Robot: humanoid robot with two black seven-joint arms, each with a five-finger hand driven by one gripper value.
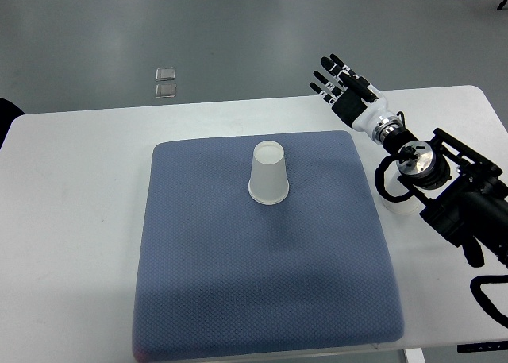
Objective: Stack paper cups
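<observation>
The right hand (343, 86) hovers with fingers spread, holding nothing — the white upside-down paper cup (268, 173) stands well to its left and nearer the robot, on the blue-grey padded mat (238, 283) over the white counter (71, 220).

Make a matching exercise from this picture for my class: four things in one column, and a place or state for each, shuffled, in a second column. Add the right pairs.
Column 1
1. paper cup
2. blue mat
3. right hand
4. white table

Column 2
A. fingers spread, holding nothing, over the table's far edge
B. lies flat under everything else
C. stands upside down on the mat
D. spread across the middle of the table

Pairs: 1-C, 2-D, 3-A, 4-B
</observation>
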